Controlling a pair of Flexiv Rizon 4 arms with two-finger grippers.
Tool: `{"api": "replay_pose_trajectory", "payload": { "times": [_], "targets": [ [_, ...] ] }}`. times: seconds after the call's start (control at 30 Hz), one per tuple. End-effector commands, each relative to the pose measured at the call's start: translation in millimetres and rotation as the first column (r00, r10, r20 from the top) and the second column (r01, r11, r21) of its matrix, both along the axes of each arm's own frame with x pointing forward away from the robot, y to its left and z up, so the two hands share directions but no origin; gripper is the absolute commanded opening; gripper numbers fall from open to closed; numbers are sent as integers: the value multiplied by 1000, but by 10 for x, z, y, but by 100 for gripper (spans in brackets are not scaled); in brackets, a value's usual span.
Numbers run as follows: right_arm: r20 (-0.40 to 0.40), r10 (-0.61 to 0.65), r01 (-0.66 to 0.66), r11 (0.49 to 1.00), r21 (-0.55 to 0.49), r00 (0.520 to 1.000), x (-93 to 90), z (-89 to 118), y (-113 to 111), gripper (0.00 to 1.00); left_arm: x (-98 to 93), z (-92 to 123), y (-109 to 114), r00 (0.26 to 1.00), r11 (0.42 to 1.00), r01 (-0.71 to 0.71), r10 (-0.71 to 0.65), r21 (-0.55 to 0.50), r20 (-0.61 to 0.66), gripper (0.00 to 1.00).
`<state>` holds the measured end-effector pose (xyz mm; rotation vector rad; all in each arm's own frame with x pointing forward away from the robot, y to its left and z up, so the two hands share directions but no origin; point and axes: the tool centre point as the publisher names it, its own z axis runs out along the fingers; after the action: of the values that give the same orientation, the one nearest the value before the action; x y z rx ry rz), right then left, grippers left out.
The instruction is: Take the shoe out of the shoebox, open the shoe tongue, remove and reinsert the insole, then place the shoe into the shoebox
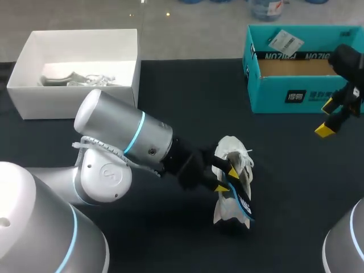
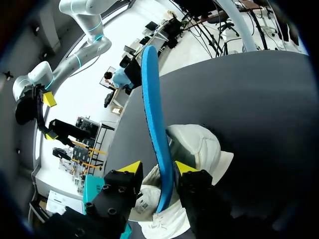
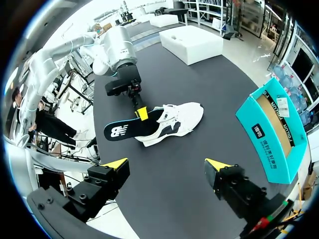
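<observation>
A white shoe [image 1: 230,149] lies on the black table near the middle, also seen ahead of my right gripper [image 3: 167,164] as the shoe [image 3: 182,117]. Its insole [image 1: 242,202], black on top with a blue underside, sticks out of the shoe's opening. In the left wrist view the insole [image 2: 152,99] stands edge-on between the fingers of my left gripper [image 2: 157,168]; one finger is against it and the other stands a little apart, so the gripper is open. My right gripper [image 1: 327,118] hangs open and empty in front of the teal shoebox [image 1: 273,96].
The teal shoebox [image 3: 259,129] stands open at the back right with nothing showing inside it. A white box [image 1: 74,96] at the back left holds some pale items. Bare black tabletop lies between the two boxes and around the shoe.
</observation>
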<state>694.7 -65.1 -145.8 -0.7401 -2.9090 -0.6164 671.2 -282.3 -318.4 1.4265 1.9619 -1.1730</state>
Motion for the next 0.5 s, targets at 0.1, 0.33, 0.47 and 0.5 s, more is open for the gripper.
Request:
{"api": "replay_pose_trajectory", "payload": {
  "times": [0.1,0.33,0.47,0.5],
  "targets": [
    [-4,2,-2,1000,-3,1000,23,-2,9,100,-49,-69,-75,1000,1000,17,-17,25,2,36],
    [-4,2,-2,1000,-3,1000,23,-2,9,100,12,-127,-51,1000,999,-4,4,37,-8,0],
    [-4,2,-2,1000,-3,1000,23,-2,9,100,50,-149,-36,1000,999,-16,17,36,-23,0],
    [-4,2,-2,1000,-3,1000,23,-2,9,100,55,-160,-34,999,999,-23,24,35,-31,0]
  ]
}}
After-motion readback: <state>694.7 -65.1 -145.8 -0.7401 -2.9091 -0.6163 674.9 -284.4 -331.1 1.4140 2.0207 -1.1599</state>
